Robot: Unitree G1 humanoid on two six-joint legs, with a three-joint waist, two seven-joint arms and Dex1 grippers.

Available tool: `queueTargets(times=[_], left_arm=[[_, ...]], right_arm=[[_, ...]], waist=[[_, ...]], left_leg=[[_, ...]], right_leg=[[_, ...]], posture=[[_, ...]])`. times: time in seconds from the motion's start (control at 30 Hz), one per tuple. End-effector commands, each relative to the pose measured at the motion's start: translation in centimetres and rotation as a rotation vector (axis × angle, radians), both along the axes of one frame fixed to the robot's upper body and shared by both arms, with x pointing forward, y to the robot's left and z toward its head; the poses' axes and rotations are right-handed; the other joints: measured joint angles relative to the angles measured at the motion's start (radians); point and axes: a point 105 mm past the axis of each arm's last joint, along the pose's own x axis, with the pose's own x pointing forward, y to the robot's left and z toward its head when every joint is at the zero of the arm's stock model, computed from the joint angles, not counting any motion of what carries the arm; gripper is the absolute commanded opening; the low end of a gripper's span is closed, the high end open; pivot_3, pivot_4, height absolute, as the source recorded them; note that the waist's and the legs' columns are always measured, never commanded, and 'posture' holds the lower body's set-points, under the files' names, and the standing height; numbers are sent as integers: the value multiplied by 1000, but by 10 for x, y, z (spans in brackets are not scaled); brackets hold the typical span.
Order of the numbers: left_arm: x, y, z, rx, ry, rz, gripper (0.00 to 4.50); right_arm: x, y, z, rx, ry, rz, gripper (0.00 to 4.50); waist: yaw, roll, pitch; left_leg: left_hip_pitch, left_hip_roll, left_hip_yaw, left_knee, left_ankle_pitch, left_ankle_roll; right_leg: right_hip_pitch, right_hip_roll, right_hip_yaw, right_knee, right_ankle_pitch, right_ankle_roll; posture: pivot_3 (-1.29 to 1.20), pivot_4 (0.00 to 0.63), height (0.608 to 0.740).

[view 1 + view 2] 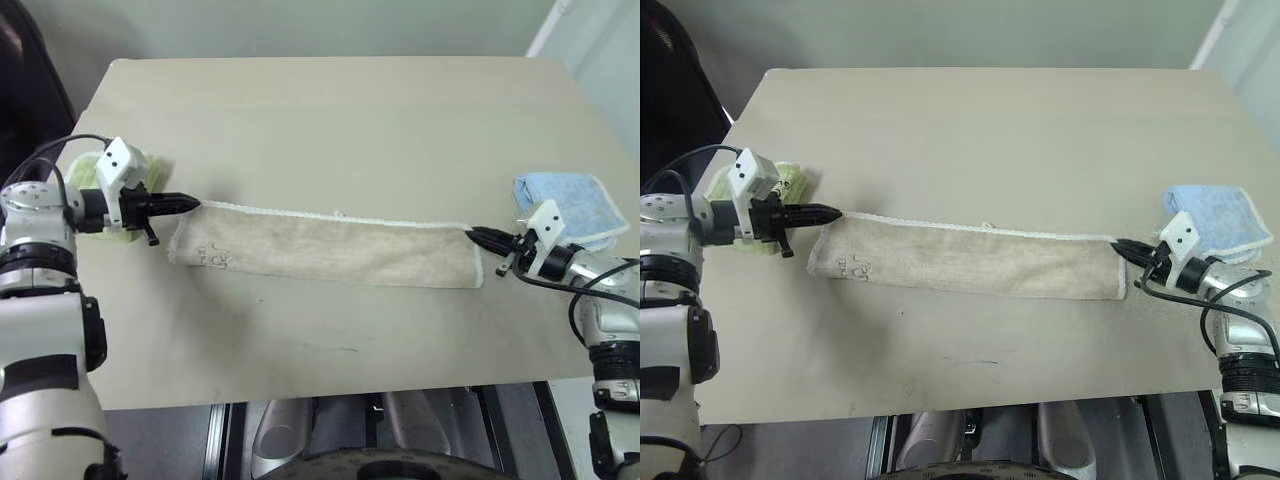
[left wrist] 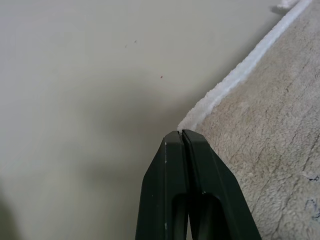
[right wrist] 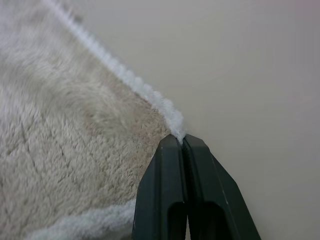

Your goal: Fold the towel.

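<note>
A: Nearest us is the front edge of the table (image 1: pixel 330 385), bare along its middle. Just past it the towel (image 1: pixel 330 248) lies as a long narrow band, running from near the left edge toward the right edge, roughly parallel to the front.

B: So it looks folded once lengthwise already, and both arms are at its far corners?

A: That's my reading. The left gripper (image 1: pixel 190 203) sits at the towel's far left corner, its fingers (image 2: pixel 172 165) pressed fully together with the white edging (image 2: pixel 235 80) pinched at the very tip (only a sliver of cloth, as far as the left wrist view shows).

B: And the other end?

A: The right gripper (image 1: pixel 472 236) is at the far right corner, fingers (image 3: pixel 172 165) closed tight on the white stitched corner too.

B: What makes this step go well?

A: Both pinches are shallow, so I'd lower both ends together and evenly, keeping the band taut without yanking, or a corner could slip out. Then let go of both corners, and bring one end over the other only after a new grasp.

B: Anything in the way?

A: A folded green towel (image 1: pixel 150 170) lies behind the left gripper near the left edge, and a folded blue towel (image 1: pixel 565 200) lies near the right edge; both are best avoided
</note>
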Motion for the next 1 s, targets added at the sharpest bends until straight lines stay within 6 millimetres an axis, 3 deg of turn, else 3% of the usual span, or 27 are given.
queueTargets(times=[0.03,0.07,0.17,0.4,0.5,0.57,0.67,0.8,0.93,1.0], left_arm=[[2,2,9,0,-45,8,48],[2,2,9,6,-48,5,230],[2,1,6,24,-42,1,933],[4,3,6,33,-51,20,3347],[7,6,16,5,-117,52,4386],[9,7,24,-18,-167,68,4500],[13,7,48,-98,-268,87,4500],[4,-8,66,-238,-260,-50,4500],[-4,-21,69,-289,-222,-153,4500],[-12,-45,56,-329,-194,-260,4500]], right_arm=[[1,5,16,34,-18,28,0],[2,5,17,44,-13,29,0],[4,5,23,72,-23,21,694],[5,3,31,97,-61,-10,2991],[0,-2,43,139,-87,-39,4035],[-3,-5,49,161,-96,-63,4429],[-14,-7,68,251,-130,-89,4429],[-34,6,80,400,-45,-103,4429],[-48,16,80,471,67,-109,4429],[-62,33,73,556,187,-96,4429]], waist=[[0,0,0],[0,0,0],[0,0,0],[0,0,0],[0,0,0],[1,0,0],[3,0,0],[3,0,0],[3,0,0],[2,1,0]], left_leg=[[0,0,0,0,0,0],[0,0,0,0,0,0],[0,0,0,0,0,0],[0,0,0,0,0,0],[0,0,0,0,0,0],[-1,0,0,0,0,0],[-1,-1,0,0,0,0],[-1,-1,0,0,0,0],[-2,-2,-1,0,0,0],[-1,-3,-1,0,0,0]], right_leg=[[0,0,0,0,0,0],[0,0,0,0,0,0],[0,0,0,0,0,0],[-1,0,0,0,0,0],[-1,0,0,0,0,0],[-1,0,0,0,0,0],[-1,0,0,0,0,0],[-1,0,0,0,-1,1],[0,0,1,0,-3,3],[0,0,2,0,-5,7]], posture=[[0,150,703],[0,150,703],[0,150,703],[0,150,703],[0,150,703],[0,150,703],[0,150,703],[0,150,703],[0,150,703],[0,150,703]])
